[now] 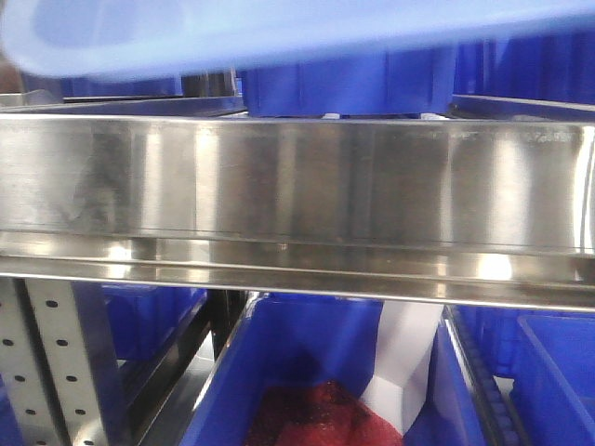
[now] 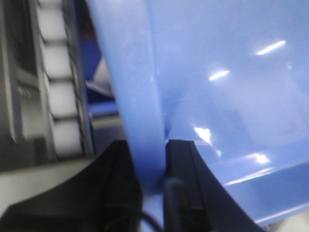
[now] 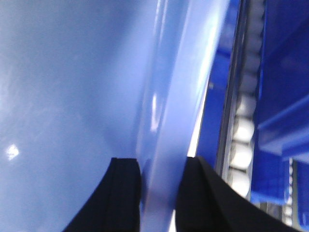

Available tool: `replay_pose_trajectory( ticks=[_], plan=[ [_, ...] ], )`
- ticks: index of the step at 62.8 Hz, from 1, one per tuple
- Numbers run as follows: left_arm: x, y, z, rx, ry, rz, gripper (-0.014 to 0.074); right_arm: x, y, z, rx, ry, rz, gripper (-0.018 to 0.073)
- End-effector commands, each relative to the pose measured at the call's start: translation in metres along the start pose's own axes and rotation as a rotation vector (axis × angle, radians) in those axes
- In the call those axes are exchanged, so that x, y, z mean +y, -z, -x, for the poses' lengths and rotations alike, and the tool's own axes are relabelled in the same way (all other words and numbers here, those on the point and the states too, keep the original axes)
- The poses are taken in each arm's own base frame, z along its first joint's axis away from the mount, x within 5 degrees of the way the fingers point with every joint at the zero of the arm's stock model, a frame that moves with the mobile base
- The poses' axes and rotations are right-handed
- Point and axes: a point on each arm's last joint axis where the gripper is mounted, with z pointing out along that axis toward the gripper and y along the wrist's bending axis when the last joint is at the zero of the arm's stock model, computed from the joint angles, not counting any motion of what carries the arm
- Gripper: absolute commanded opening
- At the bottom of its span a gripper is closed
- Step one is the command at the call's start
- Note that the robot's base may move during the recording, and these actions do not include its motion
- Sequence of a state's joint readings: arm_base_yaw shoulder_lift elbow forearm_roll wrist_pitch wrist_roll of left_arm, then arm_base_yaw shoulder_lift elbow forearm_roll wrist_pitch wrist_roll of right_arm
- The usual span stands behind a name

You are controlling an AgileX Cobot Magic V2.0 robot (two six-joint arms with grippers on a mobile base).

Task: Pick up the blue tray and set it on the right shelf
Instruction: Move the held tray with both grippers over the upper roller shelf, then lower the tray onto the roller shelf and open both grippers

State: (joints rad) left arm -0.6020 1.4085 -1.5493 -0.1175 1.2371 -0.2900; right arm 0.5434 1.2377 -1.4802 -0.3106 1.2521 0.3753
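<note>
The left hand [image 2: 150,181] is clamped on the rim of the blue tray [image 2: 231,96], one finger on each side of the wall. The right hand [image 3: 161,193] pinches its rim likewise. Held between both hands, the tray hangs above the right shelf [image 1: 297,181]; dark-blue bins [image 1: 349,84] stand beyond.

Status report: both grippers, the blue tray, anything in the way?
Left gripper shut on blue tray rim; right gripper too. Tray held higher than right shelf lip, not down. Dark-blue bin behind lip, may block.
</note>
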Motion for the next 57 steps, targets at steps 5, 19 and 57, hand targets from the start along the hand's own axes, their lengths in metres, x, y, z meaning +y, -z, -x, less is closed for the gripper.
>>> replay_pose_trajectory(
  ticks=[5, 19, 57],
  plan=[
    [-0.022, 0.017, 0.032, -0.239, 0.006, -0.19, -0.0048, 0.021, 0.008, 0.016, 0.002, -0.011, 0.156, 0.0023],
    [-0.007, -0.01, 0.061, -0.296, 0.017, -0.104, -0.0048, 0.023, -0.033, 0.035, 0.059, -0.037, 0.099, 0.0023],
    [0.018, -0.063, 0.082, -0.274, 0.01, -0.001, 0.0433, 0.026, -0.121, 0.043, 0.215, -0.095, 0.074, 0.0411]
  ],
)
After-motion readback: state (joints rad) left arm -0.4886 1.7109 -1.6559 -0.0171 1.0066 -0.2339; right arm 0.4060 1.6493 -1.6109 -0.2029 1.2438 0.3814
